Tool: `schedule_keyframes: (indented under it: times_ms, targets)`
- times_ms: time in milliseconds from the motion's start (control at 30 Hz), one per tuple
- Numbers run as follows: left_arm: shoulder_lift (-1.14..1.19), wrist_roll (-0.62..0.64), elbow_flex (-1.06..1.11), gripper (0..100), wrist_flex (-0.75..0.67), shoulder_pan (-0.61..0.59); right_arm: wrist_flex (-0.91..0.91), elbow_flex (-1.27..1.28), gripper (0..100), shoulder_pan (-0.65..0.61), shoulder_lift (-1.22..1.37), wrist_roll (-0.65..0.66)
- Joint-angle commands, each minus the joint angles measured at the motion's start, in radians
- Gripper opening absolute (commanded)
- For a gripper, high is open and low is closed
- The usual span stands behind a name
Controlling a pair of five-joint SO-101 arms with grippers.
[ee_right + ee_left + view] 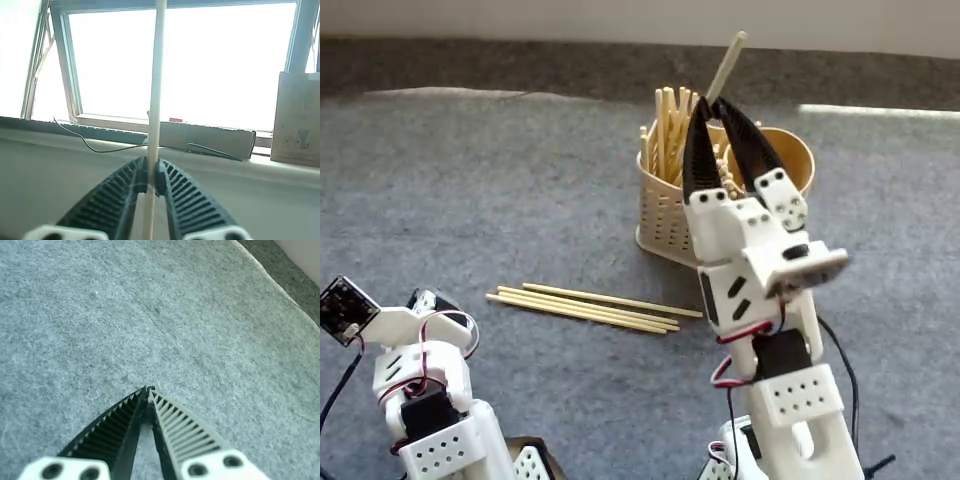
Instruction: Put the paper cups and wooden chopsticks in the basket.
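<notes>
Right gripper [712, 104] is up over the basket [663, 215], clamped on one chopstick [728, 60]. On the wrist cam I see that chopstick [154, 75] running straight up btwn the two black fingers [117, 195], pinched near their tips, w/ a bright window [225, 60] behind and a cardboard box [297, 120] on the sill. In the high view it pokes out past the tips, tilted, above the basket's contents.

A bundle of chopsticks [670, 125] stands upright in the basket, leaning on the rim. A tan paper cup [798, 150] sits at the basket's right side, partly behind the gripper. I can't tell if it's inside or just beside.

Loose chopsticks [590, 304] lie flat on the grey mat [470, 200], side by side, near the basket's front but not touching it.

Left arm [425, 385] is folded low at the near-left corner, well apart from basket & sticks. Left gripper [148, 391] is closed, tips meeting, nothing btwn them, w/ bare mat under it.
</notes>
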Motion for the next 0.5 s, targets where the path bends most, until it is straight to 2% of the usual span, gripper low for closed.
schedule_keyframes:
  times_ms: [0,233,467]
  targets:
    - [-0.016,-0.008,0.019,3,0.002,-0.004,-0.059,-0.007,0.4,0.012,0.105,-0.005]
    - [-0.016,-0.008,0.019,3,0.002,-0.004,-0.053,-0.004,0.5,0.01,0.223,-0.006]
    - [-0.016,-0.008,0.019,3,0.002,-0.004,-0.01,-0.004,9.7,0.007,0.188,-0.008]
